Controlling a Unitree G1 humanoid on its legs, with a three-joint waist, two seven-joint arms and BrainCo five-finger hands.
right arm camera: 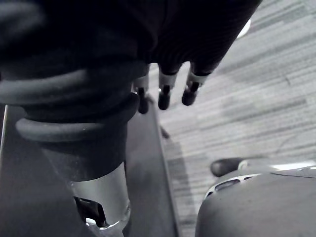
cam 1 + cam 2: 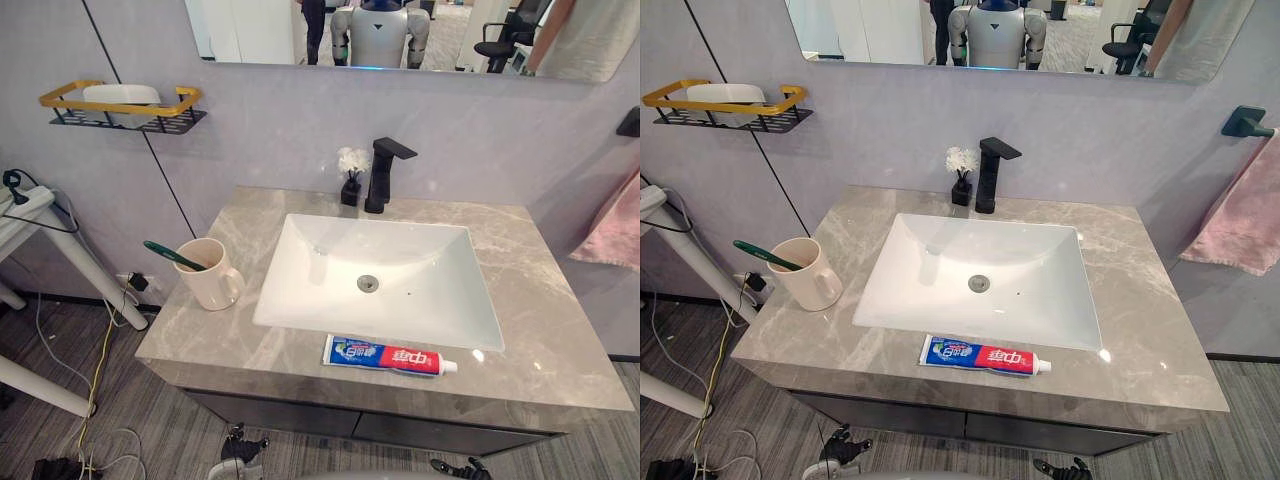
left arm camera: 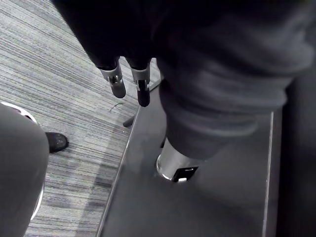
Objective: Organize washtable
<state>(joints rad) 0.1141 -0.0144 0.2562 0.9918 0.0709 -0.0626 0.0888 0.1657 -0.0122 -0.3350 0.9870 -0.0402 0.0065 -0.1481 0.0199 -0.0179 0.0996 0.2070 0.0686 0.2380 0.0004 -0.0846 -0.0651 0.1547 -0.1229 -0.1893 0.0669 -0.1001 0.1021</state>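
Your left robot hand [image 3: 142, 86] hangs low in front of the vanity. Its fingers are straight and relaxed, a little apart, and they hold and touch nothing. Your right robot hand [image 1: 165, 95] hangs the same way: fingers loose and side by side, thumb apart, with nothing in it. Beyond both hands lie the grey striped carpet [image 3: 59, 74] and the dark, flat cabinet front [image 3: 197, 207].

The toothpaste tube [image 2: 388, 355] lies flat on the narrow near strip of the worktop [image 2: 540, 330], between the basin's near rim and the worktop's near edge. It is blue and red, and its white cap points right. The cream mug [image 2: 208, 272] stands upright on the left side of the worktop, just beside the basin, with its handle turned to the near right. A green toothbrush [image 2: 172, 255] leans in the mug and sticks out to the left.

The worktop is grey veined stone with square edges. Its widest bare stretch is to the right of the white rectangular basin [image 2: 385, 300]. Behind the basin at the far edge stands a black angular faucet [image 2: 383, 172], with a small black vase of white flowers [image 2: 351, 172] just to its left.

On the wall to the far left, a black wire shelf with a gold rail [image 2: 185, 100] carries a white dish [image 2: 120, 95]. On the right, a pink towel [image 2: 1245, 215] hangs beside the worktop.
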